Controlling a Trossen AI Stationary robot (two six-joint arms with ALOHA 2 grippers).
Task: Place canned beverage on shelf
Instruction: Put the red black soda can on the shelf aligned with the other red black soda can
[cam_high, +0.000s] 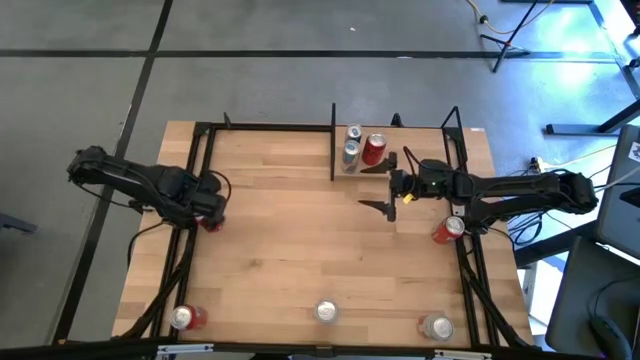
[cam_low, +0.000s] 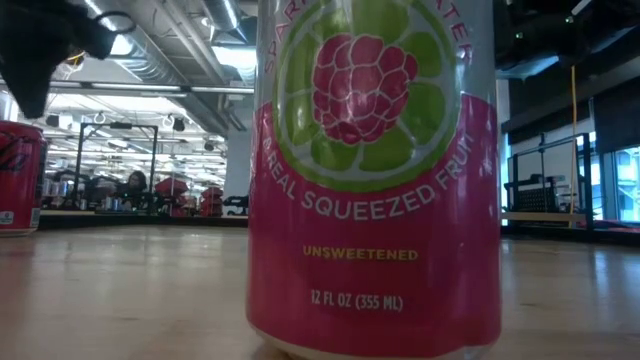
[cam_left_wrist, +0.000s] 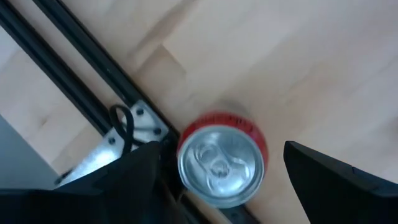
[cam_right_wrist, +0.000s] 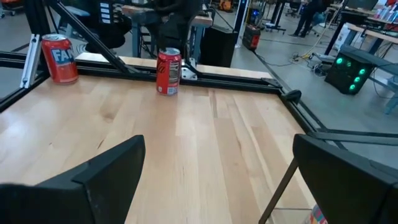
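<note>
Left pincer spread wide above a red can at the worktop's left edge.
Risk: one finger descends near the black frame rail, so it may snag and tip the can. The right pincer, open and empty, hovers beside the shelf at the far edge.

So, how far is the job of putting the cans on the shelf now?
Three cans, two silver and one red, already stand in the wooden shelf bay. The right claw is open and empty just in front of it. The left claw is open above a red can at the left rail, not yet gripping. Four more cans remain: one by the right rail, three along the near edge.
</note>
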